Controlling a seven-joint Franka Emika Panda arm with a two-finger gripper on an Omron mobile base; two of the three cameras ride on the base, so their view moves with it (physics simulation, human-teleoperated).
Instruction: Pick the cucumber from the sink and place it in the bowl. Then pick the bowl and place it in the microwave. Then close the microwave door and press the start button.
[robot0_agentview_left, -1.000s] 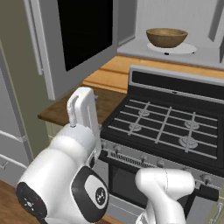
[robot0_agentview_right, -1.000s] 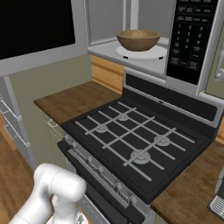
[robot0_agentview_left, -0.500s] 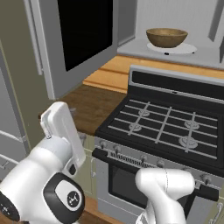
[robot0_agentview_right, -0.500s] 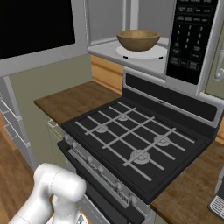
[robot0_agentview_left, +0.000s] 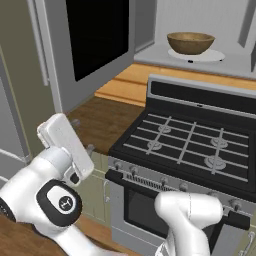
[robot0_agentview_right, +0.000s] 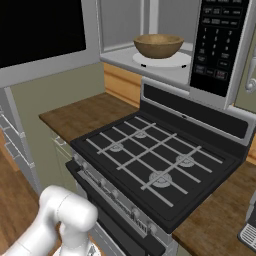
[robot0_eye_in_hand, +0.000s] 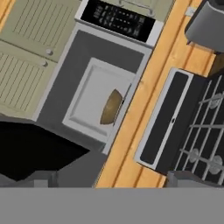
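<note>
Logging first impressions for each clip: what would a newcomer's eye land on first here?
Most striking is the wooden bowl sitting on the white turntable plate inside the open microwave, above and behind the black stove. Next, the microwave door with its glossy black window swung wide to the left over the wooden counter. The white arm is folded low in front of the stove.
</note>
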